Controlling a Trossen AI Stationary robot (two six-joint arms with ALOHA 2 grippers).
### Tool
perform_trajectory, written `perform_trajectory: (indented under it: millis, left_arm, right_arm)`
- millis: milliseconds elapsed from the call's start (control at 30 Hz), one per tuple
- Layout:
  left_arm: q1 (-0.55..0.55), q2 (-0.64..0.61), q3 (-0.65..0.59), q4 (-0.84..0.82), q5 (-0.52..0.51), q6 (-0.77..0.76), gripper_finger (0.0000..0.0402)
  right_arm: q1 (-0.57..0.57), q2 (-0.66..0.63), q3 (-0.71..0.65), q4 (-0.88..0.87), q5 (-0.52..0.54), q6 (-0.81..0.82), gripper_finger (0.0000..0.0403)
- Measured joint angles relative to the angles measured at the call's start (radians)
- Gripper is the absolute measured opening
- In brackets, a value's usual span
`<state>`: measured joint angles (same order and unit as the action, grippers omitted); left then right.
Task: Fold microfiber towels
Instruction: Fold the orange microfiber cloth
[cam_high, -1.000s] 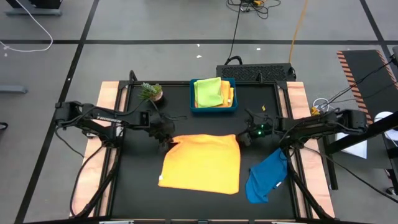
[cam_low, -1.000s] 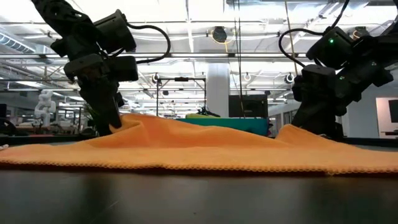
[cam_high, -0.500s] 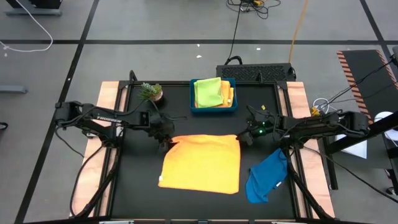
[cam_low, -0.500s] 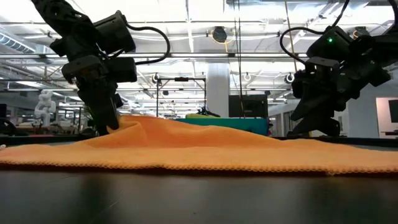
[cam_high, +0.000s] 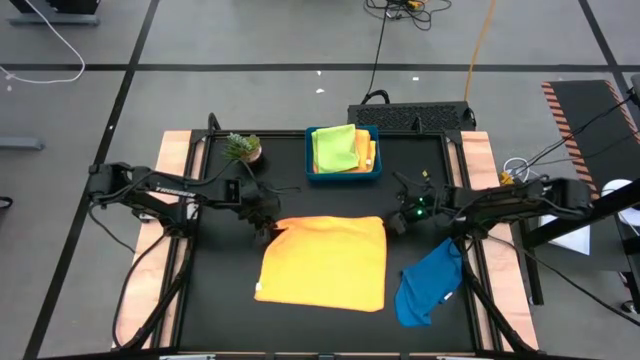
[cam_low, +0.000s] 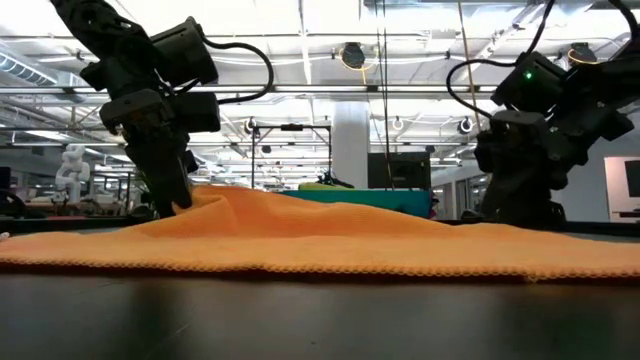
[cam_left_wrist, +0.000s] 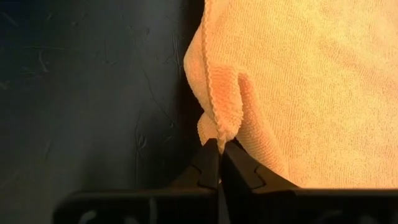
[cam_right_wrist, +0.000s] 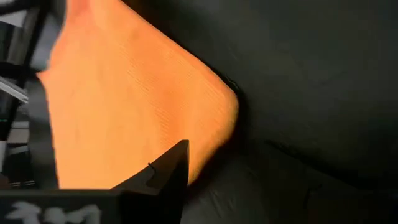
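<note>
While my left pincer (cam_left_wrist: 219, 149) stays clenched on the rear left corner of the orange towel (cam_high: 325, 262), that corner stands pinched up off the black worktop (cam_high: 220, 290) in a small fold, and the cloth slopes down from it in the low view. My right pincer (cam_high: 394, 222) hangs just beside the rear right corner of the same towel, fingers spread and holding nothing; in its wrist view the corner lies flat just ahead of one dark fingertip (cam_right_wrist: 180, 149).

A blue towel (cam_high: 430, 283) lies crumpled near the worktop's right front, close to the orange one's right edge. At the rear middle, a blue tray (cam_high: 312, 170) holds a lime green towel (cam_high: 335, 148) over a yellow one (cam_high: 370, 152). A small potted plant (cam_high: 243, 148) stands to the tray's left.

White lettering runs along my left arm (cam_high: 170, 185), too small for me to read.

Bare black surface lies to the left of the orange towel and between its rear edge and the tray.
</note>
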<state>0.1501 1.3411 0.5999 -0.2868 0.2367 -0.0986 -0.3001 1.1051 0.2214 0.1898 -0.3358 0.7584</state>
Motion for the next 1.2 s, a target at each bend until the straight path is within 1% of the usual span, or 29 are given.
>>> perform_trajectory:
  millis: [100,167,267,333,433,533,667,767,833,967,1033,1067,1200]
  left_arm:
    - [0.000,0.000,0.000,0.000,0.000,0.000,0.0014]
    - [0.000,0.000,0.000,0.000,0.000,0.004,0.0010]
    - [0.000,0.000,0.000,0.000,0.000,0.008,0.0004]
    - [0.000,0.000,0.000,0.000,0.000,0.008,0.0009]
    - [0.000,0.000,0.000,0.000,0.000,0.009,0.0015]
    - [0.000,0.000,0.000,0.000,0.000,0.009,0.0008]
    - [0.000,0.000,0.000,-0.001,0.000,0.011,0.0007]
    - [0.000,0.000,0.000,-0.002,0.000,0.012,0.0016]
    - [0.000,0.000,0.000,-0.002,0.000,0.012,0.0016]
    - [0.000,0.000,0.000,-0.001,0.000,0.012,0.0005]
    - [0.000,0.000,0.000,0.000,-0.001,0.014,0.0006]
    - [0.000,0.000,0.001,-0.002,-0.003,0.017,0.0008]
    - [0.000,0.000,0.030,-0.028,-0.035,0.029,0.0014]
  right_arm:
    - [0.008,0.051,0.002,0.024,0.023,-0.006,0.0163]
    - [0.008,0.087,0.001,0.070,0.023,-0.002,0.0163]
    - [0.008,0.142,0.001,0.196,0.012,0.015,0.0163]
    - [0.007,0.180,0.002,0.266,-0.008,0.026,0.0163]
    - [0.007,0.226,0.002,0.307,-0.027,0.027,0.0162]
    - [0.007,0.244,0.003,0.326,-0.028,0.021,0.0161]
    - [0.007,0.223,-0.002,0.358,-0.031,0.001,0.0153]
    - [0.008,0.195,-0.003,0.376,-0.040,-0.006,0.0132]
    - [0.008,0.177,-0.002,0.381,-0.041,-0.019,0.0110]
    - [0.008,0.168,-0.002,0.376,-0.087,-0.058,0.0053]
    - [0.008,0.166,-0.002,0.375,-0.090,-0.074,0.0020]
    - [0.008,0.166,-0.002,0.375,-0.090,-0.085,0.0010]
    - [0.007,0.166,-0.002,0.378,-0.088,-0.129,0.0008]
